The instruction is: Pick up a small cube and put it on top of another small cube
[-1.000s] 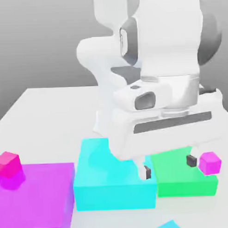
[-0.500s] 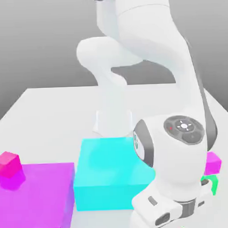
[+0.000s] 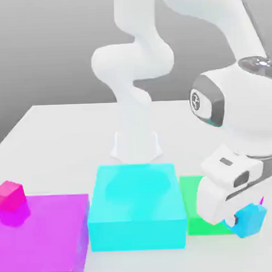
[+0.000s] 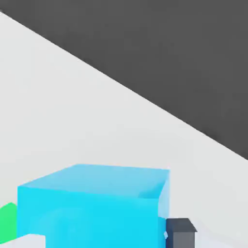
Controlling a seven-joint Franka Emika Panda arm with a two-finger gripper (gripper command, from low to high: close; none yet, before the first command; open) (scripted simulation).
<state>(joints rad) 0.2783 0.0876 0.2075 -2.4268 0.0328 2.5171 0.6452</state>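
Observation:
The small cube (image 3: pixel 253 221), tiny and sky-blue, hangs off the table at the exterior view's lower right, in front of the green block. My gripper (image 3: pixel 246 219) is shut on it, and the white hand slopes down to it from the upper right. In the hand view the same cube (image 4: pixel 92 206) looms large, with a dark fingertip (image 4: pixel 180 232) against its side. The other small cube, the violet-magenta one, is hidden behind my hand.
A large cyan block (image 3: pixel 135 207) sits mid-table, with a flat green block (image 3: pixel 191 205) against its right side. A large magenta block (image 3: pixel 42 232) lies at the left, with a tiny hot-pink cube (image 3: pixel 10 196) on its far corner. The arm's base (image 3: pixel 136 144) stands behind the cyan block.
The hand swung from above the cyan and green blocks down to the front right. Its open fingers shut on the small blue cube and raised it off the table.

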